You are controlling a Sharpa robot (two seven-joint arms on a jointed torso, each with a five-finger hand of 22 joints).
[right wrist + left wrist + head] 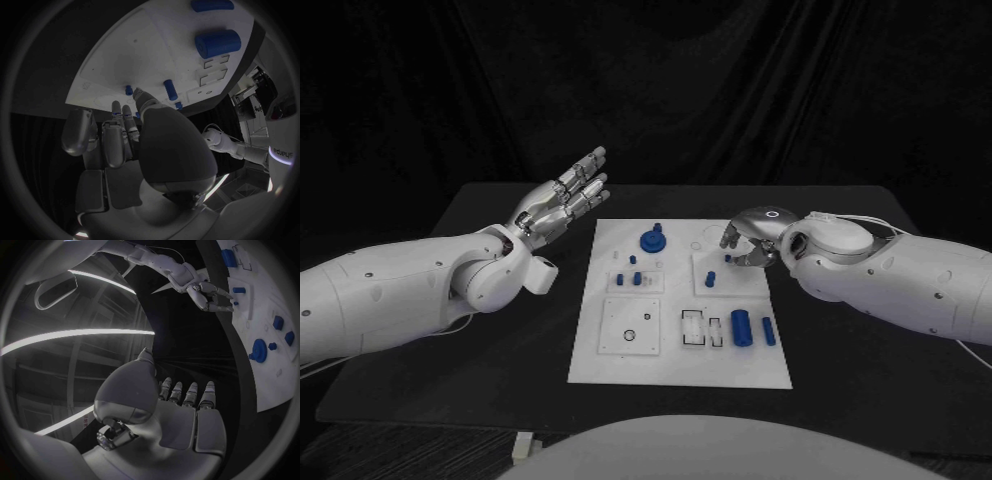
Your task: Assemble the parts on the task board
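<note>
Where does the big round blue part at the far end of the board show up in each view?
Head view: round blue part, far end of the task board.
Left wrist view, on the board's edge strip.
Right wrist view: I cannot pick it out.
Shared landmark: the right robot hand.

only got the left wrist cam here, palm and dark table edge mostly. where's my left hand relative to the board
Observer: Head view shows the left hand raised above the table, off the task board's left side, fingers spread, holding nothing.
Operator: and the right hand
Observer: The right hand is over the board's upper right area, fingers curled down near a small blue peg.
Operator: any loose parts near me
Observer: Two blue cylinders lie at the board's lower right, far from your left hand.
</note>
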